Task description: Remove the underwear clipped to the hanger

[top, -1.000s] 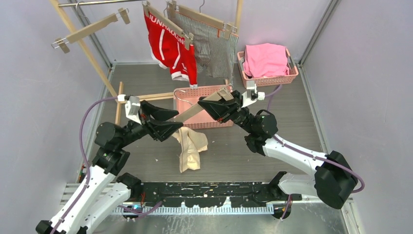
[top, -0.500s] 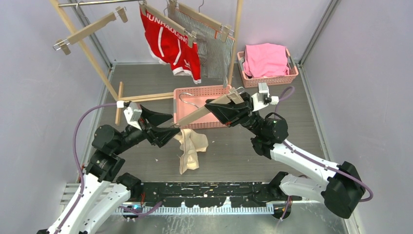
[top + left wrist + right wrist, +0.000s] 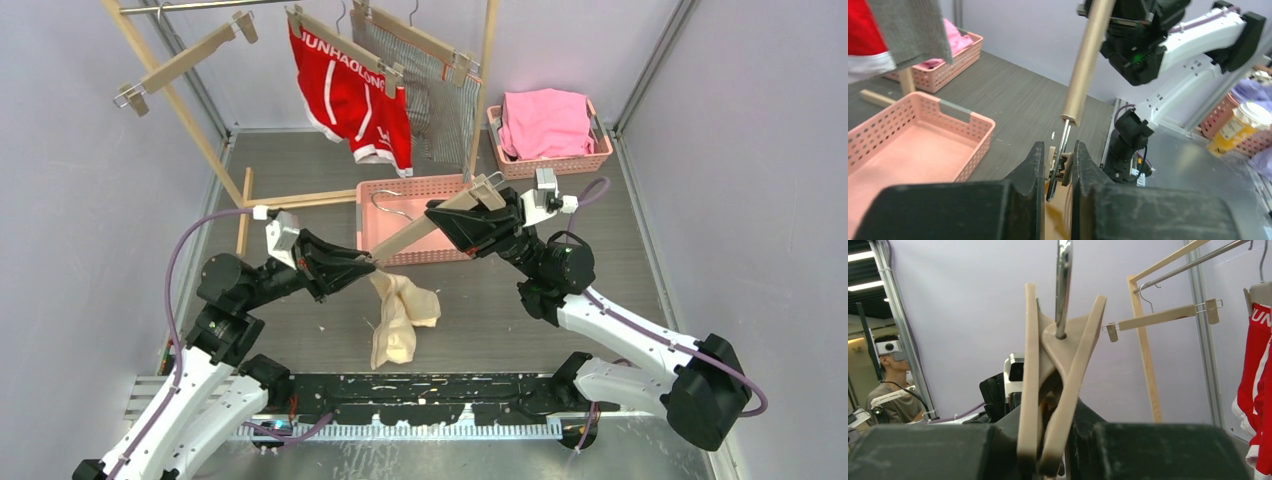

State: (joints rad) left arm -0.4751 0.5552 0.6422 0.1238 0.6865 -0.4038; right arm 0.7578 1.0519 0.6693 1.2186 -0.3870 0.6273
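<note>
My right gripper point(image 3: 447, 215) is shut on a wooden hanger point(image 3: 425, 226) and holds it slanted over the floor; its wood fills the jaws point(image 3: 1053, 432) in the right wrist view. My left gripper point(image 3: 368, 263) is shut on the clip point(image 3: 1064, 162) at the hanger's low left end. The pale peach underwear point(image 3: 400, 315) dangles from that end, its lower part on the floor. Red underwear point(image 3: 350, 95) and striped underwear point(image 3: 437, 105) hang clipped to hangers on the rack at the back.
An empty pink basket point(image 3: 372, 205) lies under the held hanger. A second basket point(image 3: 600, 158) at the back right holds a bright pink cloth point(image 3: 545, 120). An empty hanger point(image 3: 185, 60) hangs on the rack's left. The rack's wooden legs point(image 3: 190, 125) stand on the left.
My left gripper has gone from open beside the hanger's low end to shut on its clip. The peach underwear has shifted a little to the right. The right arm moved slightly up and right.
</note>
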